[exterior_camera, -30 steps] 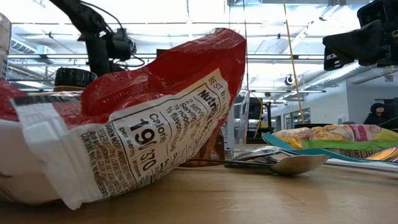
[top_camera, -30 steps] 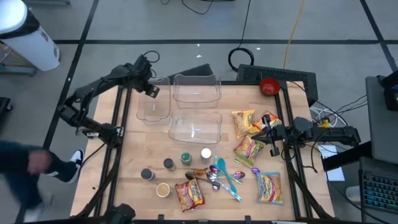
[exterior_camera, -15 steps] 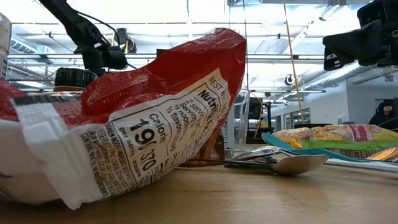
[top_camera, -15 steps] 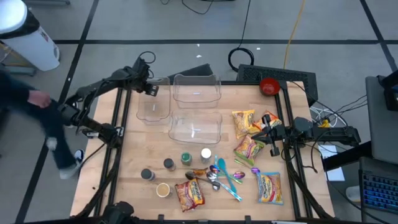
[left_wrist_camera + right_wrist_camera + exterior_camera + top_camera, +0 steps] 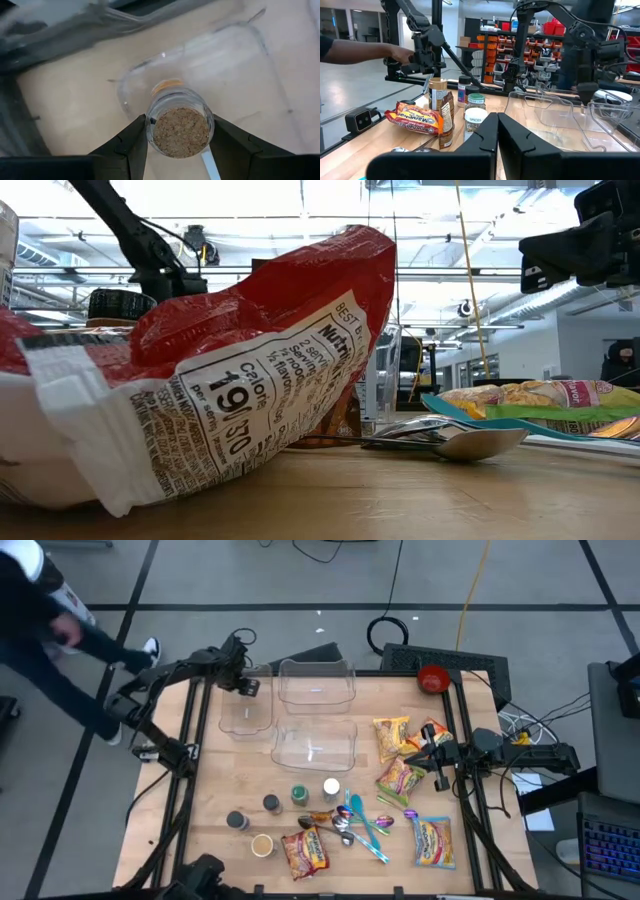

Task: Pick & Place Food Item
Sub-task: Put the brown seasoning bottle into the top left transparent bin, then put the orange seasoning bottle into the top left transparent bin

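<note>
Already the carry looks mostly done: the left gripper is clamped on a small spice jar and holds it over the clear container in the upper left of the high view, so what seems to be left is lowering the jar in, letting go and backing away. In the left wrist view the jar sits at the lower middle of the frame, squeezed between the two dark fingers, its open-looking glass top showing a brown, grainy filling, with an orange band glimpsed behind it; below it lies the container's rounded transparent wall on the pale wooden table. Whether the jar touches the container floor cannot be told. The right gripper waits at the right of the high view, above the snack packets, its fingers pressed together with nothing between them. At the upper left edge of the high view a person passes beside the table.
</note>
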